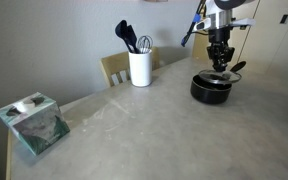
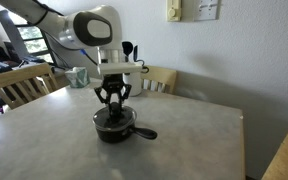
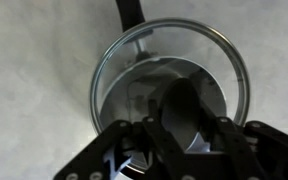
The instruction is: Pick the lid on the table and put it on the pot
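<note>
Table (image 1: 154, 130) fills the lower frame in an exterior view, 1 pot (image 1: 211, 92) at upper right, lid (image 3: 219, 60) over its mouth mid wrist view, gripper (image 3: 182, 122) clenched on the lid's knob (image 3: 179, 100).

The arm (image 2: 92, 27) bends over, wrist vertical; the hand (image 2: 114, 102) points straight down, both fingers (image 3: 144, 137) closed on the knob of the lid (image 3: 119, 60).

White, rounded arm (image 2: 92, 27) ending in a black, angular gripper (image 2: 113, 103).
</note>
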You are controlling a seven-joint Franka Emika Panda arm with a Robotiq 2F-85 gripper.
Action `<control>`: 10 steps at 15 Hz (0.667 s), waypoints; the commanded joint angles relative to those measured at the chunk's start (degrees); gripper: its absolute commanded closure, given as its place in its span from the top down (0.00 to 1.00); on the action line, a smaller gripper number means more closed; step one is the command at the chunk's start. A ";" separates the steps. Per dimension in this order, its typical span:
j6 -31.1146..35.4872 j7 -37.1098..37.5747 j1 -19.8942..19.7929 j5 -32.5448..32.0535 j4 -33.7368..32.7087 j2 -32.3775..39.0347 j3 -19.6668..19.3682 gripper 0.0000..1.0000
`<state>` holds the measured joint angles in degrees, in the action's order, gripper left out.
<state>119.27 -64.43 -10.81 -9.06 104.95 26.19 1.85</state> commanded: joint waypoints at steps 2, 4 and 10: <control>3.45 2.04 3.93 -0.32 12.03 -9.79 0.69 0.15; 4.34 2.87 5.16 -0.32 14.27 -11.77 0.74 0.15; 8.91 5.66 6.93 -0.37 18.91 -15.28 0.37 0.15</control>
<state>125.27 -59.97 -4.35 -9.10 120.09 14.26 2.71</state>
